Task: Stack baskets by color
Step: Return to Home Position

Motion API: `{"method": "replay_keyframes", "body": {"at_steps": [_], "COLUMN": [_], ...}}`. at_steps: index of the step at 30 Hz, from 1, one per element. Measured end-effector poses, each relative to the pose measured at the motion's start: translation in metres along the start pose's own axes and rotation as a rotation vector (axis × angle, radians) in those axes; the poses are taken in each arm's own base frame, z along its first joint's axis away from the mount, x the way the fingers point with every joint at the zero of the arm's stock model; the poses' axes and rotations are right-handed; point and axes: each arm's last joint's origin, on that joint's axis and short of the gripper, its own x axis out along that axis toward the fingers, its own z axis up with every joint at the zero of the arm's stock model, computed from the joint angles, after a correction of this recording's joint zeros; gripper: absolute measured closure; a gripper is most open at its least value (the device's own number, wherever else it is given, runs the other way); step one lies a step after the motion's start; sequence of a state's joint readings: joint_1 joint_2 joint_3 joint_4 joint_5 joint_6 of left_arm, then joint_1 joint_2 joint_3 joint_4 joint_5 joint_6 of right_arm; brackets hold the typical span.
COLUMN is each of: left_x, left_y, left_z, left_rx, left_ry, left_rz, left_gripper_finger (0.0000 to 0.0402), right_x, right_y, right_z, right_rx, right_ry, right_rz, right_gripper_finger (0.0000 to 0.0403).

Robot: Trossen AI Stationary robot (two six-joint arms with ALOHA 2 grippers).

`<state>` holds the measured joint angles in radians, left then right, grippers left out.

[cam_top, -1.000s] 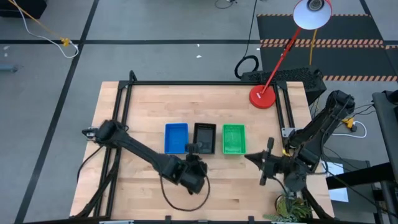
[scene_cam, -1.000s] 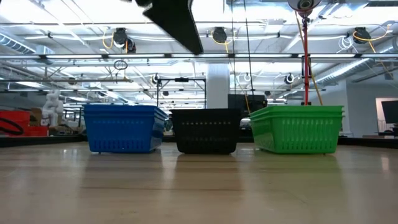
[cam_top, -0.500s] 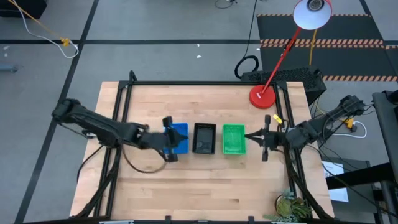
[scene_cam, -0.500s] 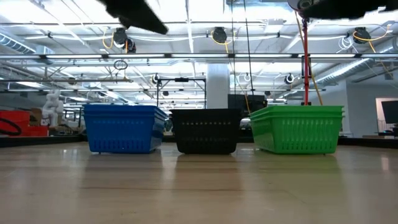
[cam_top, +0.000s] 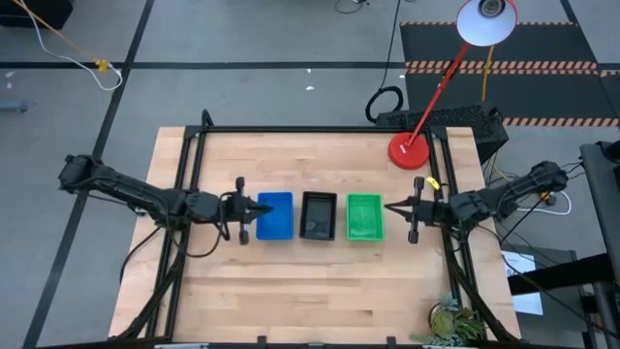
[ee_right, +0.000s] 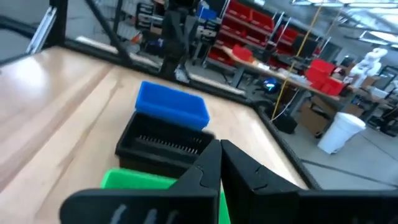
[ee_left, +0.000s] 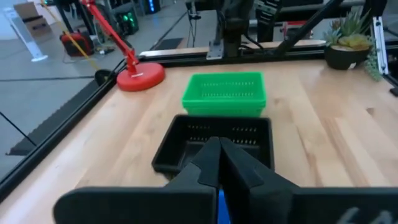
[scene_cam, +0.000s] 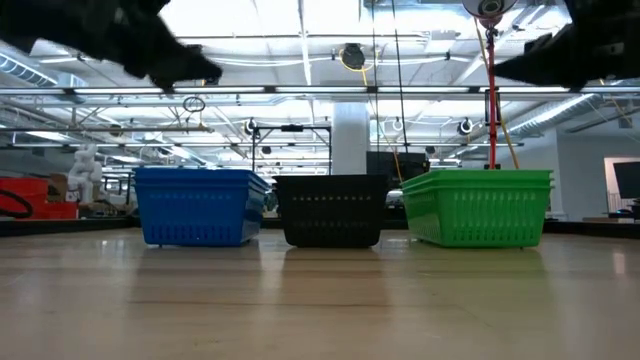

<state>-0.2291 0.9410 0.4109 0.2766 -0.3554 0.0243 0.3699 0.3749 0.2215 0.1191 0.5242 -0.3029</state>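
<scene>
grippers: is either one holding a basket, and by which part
Nothing is held. The left gripper and right gripper are both shut and empty, raised clear of the baskets.

grey tiled floor [cam_top: 242, 39], bright ceiling [scene_cam: 420, 25], red shelving [ee_right: 255, 25], potted plant [ee_left: 351, 45]

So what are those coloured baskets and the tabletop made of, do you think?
The blue, black and green baskets look like moulded plastic: even colour, slight sheen, slotted mesh walls. The table looks like pale wood, perhaps sealed: plank seams and grain show.
</scene>
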Motion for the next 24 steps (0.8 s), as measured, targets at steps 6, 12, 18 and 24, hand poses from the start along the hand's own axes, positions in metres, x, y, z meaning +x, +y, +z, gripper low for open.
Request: {"method": "replay_keyframes", "body": {"at_steps": [6, 12, 18, 24], "left_x": [-0.014, -0.025, -0.033, -0.038], "left_y": [0.004, 0.005, 0.007, 0.009], "left_z": [-0.034, -0.055, -0.068, -0.077], "left_rx": [-0.005, -0.013, 0.0, 0.007], "left_ry": [-0.06, -0.13, -0.168, -0.174], "left_rz": [-0.015, -0.091, -0.113, -0.114], "left_gripper_finger": [0.0397, 0.0391, 0.0397, 0.039], "right_x": [0.002, 0.002, 0.001, -0.002], "right_y": [0.001, 0.005, 0.007, 0.008], "right_z": [-0.011, -0.019, -0.024, -0.032], "right_rx": [0.034, 0.073, 0.107, 0.113], "right_ry": [0.008, 0.019, 0.017, 0.003], "right_rz": [-0.015, 0.028, 0.041, 0.037], "right_gripper_finger": [0.0403, 0.0403, 0.0403, 0.0403]}}
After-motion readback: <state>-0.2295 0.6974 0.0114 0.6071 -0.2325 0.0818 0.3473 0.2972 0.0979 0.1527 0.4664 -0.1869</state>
